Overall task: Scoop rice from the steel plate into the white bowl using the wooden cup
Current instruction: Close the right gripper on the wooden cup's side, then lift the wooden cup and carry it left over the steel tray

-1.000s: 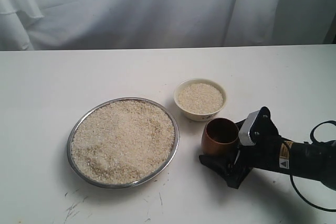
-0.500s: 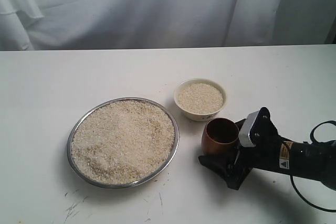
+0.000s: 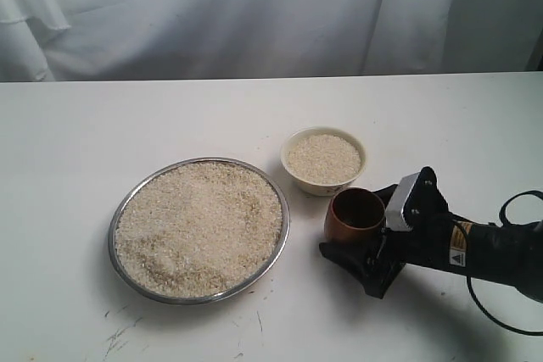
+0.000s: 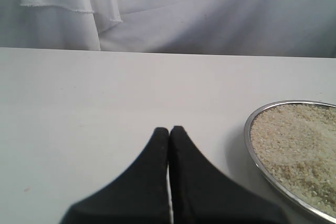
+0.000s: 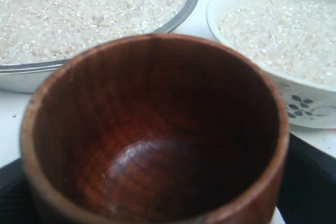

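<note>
White table [image 3: 85,167], pale drape behind | right gripper [image 3: 355,231]: jaws wide, clamped across wooden cup [image 3: 355,214], cup empty, just beside white bowl [image 3: 316,188], near steel plate [image 3: 284,218] | left gripper [image 4: 169,132]: closed, holding nothing | step: carrying cup to rice [image 3: 199,226] | next: tilt rim and dip into grains.

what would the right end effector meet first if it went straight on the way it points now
The wooden cup, which sits between the fingers of the right end effector. Pushed further, the cup would likely reach the rim of the steel plate, though depth is unclear.
</note>
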Controlling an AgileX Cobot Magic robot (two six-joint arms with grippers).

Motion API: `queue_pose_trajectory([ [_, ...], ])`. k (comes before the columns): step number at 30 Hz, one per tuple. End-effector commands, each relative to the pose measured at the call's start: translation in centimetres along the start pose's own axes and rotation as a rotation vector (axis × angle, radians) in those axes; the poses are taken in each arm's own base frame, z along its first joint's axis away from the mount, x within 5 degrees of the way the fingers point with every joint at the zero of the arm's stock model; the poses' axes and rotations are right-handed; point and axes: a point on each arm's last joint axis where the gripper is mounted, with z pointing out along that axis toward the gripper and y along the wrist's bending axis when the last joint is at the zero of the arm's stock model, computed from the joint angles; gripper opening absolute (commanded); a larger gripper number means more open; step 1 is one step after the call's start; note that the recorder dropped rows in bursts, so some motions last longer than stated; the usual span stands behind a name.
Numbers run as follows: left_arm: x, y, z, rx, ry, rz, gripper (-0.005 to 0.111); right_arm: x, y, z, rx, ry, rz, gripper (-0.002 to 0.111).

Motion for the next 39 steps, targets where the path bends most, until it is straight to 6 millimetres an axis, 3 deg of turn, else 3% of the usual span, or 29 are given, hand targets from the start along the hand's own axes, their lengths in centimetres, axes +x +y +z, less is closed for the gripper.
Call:
queue_pose_trajectory([
  [1, 0.07, -0.01, 0.00, 0.002, -0.007, -0.004, 0.000, -0.34, -0.46, 0.33, -0.003, -0.010, -0.017, 0.082],
  [27, 0.07, -0.01, 0.00, 0.002, -0.007, -0.004, 0.000, 0.13, -0.86, 0.85, -0.023, 0.027, 0.019, 0.081],
  [35, 0.07, -0.01, 0.00, 0.002, -0.007, -0.004, 0.000, 0.13, -0.86, 0.85, -0.023, 0.027, 0.014, 0.066],
  [39, 0.07, -0.01, 0.00, 0.002, -0.007, -0.004, 0.000, 0.13, -0.86, 0.85, -0.023, 0.027, 0.014, 0.050],
])
